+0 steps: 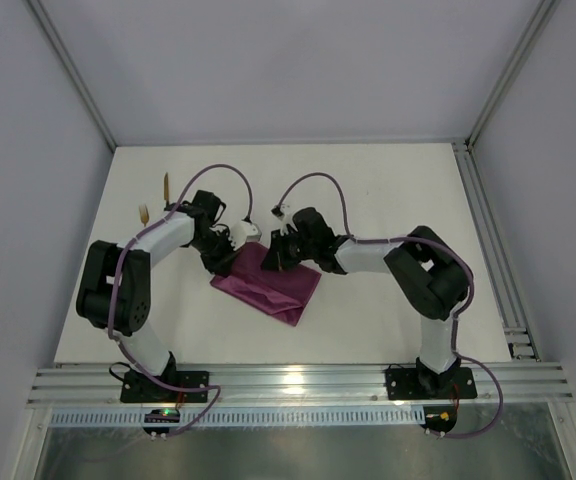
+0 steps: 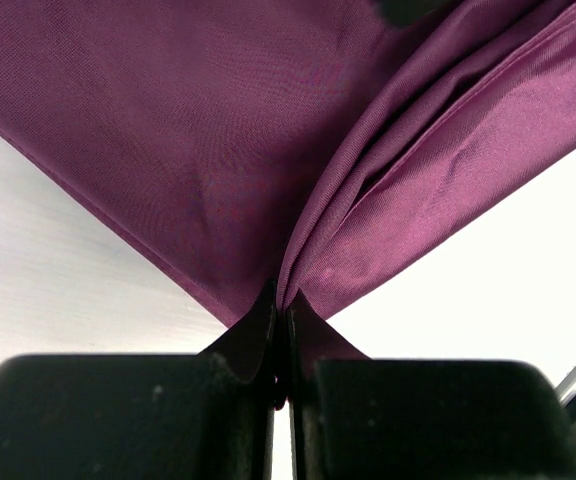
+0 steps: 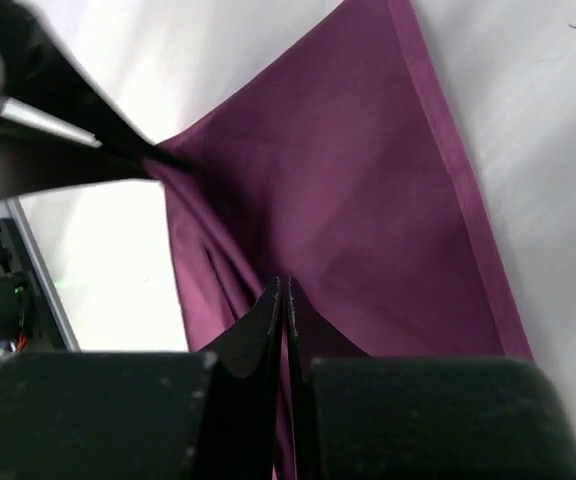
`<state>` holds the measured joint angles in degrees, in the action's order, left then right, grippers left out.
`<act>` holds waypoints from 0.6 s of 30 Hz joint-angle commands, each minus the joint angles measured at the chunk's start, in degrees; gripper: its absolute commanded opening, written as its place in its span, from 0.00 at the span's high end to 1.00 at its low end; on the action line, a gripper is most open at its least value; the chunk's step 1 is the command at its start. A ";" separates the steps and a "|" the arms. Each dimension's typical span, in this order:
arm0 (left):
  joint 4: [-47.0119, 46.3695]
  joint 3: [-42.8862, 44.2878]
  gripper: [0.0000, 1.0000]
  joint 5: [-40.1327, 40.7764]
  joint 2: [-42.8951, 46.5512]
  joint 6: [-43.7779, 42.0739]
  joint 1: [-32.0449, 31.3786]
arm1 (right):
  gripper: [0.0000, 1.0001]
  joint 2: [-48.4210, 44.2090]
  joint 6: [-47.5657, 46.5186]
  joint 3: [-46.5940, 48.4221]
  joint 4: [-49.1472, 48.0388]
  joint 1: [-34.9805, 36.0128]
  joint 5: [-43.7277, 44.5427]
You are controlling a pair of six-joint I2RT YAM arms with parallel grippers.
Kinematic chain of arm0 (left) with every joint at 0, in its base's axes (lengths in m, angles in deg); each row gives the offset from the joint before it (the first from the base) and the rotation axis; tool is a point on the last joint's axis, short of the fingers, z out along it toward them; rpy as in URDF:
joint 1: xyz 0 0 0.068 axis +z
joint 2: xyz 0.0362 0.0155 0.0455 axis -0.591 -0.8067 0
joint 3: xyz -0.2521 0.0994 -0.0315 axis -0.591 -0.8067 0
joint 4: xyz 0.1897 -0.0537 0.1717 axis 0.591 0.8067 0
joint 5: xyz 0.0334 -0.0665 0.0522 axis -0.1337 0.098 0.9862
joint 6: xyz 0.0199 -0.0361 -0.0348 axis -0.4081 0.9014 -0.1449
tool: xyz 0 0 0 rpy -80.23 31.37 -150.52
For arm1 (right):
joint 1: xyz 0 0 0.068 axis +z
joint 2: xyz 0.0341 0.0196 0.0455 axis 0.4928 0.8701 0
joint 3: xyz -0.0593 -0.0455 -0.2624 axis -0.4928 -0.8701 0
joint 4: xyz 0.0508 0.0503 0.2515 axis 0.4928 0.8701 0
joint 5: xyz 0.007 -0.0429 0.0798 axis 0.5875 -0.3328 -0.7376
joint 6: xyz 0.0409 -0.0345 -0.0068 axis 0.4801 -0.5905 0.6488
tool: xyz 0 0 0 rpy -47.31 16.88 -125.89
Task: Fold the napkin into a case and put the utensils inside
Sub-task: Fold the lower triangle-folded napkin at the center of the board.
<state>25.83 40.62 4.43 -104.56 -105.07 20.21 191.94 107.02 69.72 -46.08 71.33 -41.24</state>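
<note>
Napkin is mid-table, just ahead of the two arm bases, sitting skewed to the table edges. It's plain magenta-purple cloth with no pattern; the wrist views show a fine weave with a slight sheen. From the top it reads as a doubled-over, roughly rectangular slab, not yet a neat slim pouch, with a soft ridge running along its length. The near long edge lies on the table and the napkin is held at just one spot. Left gripper has its jaws pressed together on the far-left corner. In its wrist view the left gripper pinches the napkin at a point, and at least two stacked layers fan out to the right in long folds. Right gripper is likewise shut, jaws together with no cloth between them. In its wrist view the right gripper is over the middle of the napkin, a stitched hem runs down the right side, and pleats gather toward the left gripper at upper left. The two grippers are close together over the napkin. Farther utensil and nearer utensil, both gold and thin, lie on the table far-left, well apart from the cloth. Can't tell which is fork or knife.
</note>
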 commanded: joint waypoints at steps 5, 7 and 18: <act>-0.87 2.74 0.97 -1.20 1.47 2.16 0.28 | 0.96 7.63 5.46 7.76 6.43 0.30 1.42; -1.40 3.26 0.97 -0.59 0.60 2.95 0.28 | 0.96 8.34 5.64 8.21 6.97 0.39 1.07; -0.78 7.13 0.82 2.67 -6.79 2.86 -0.07 | 0.93 6.76 1.69 8.99 9.35 0.39 -0.08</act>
<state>25.63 46.28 5.79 -110.28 -102.32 20.21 200.05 111.28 76.98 -39.28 71.41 -41.15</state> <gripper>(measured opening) 0.177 0.057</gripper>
